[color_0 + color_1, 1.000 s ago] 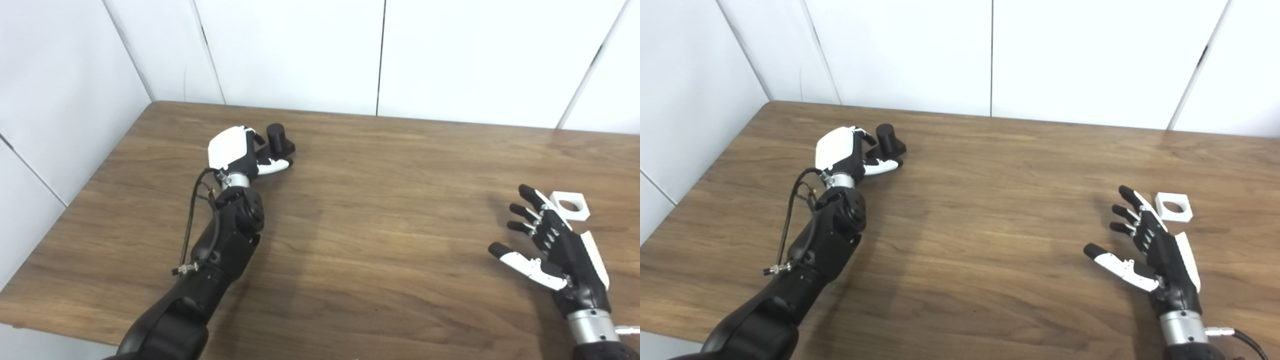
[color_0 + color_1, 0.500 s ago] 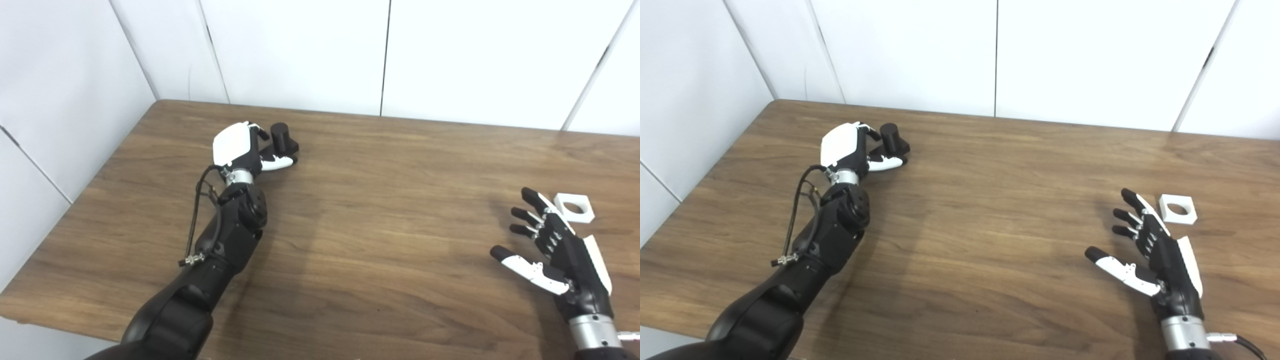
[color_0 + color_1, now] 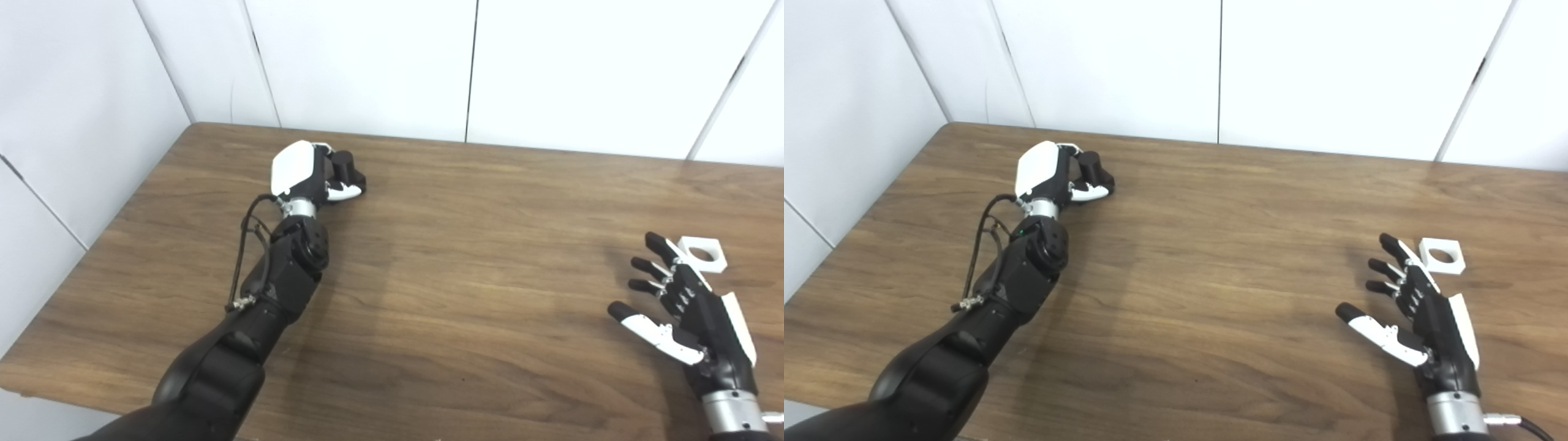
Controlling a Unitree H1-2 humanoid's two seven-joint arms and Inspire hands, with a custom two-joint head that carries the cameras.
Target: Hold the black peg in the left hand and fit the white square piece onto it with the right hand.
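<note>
Over near the far left corner of the wooden desk [image 3: 465,257], the left hand [image 3: 303,174] has its fingers curled about the black peg [image 3: 346,168], with the thumb lying under the peg's near side. The peg sits low against the desk top, and whether it rests there or is lifted clear I cannot tell. The fingers are still closing on it, though the white back of the hand hides most of the grip. The black forearm runs back from it toward the near left edge, a cable looping along its side.

By the right edge, the right hand [image 3: 1421,312] is spread wide, palm turned inward and thumb stretched toward the middle of the desk, holding nothing. Just right of its index finger lies the white square piece [image 3: 1441,256], flat on the desk with its round hole facing up, apart from the fingers.
</note>
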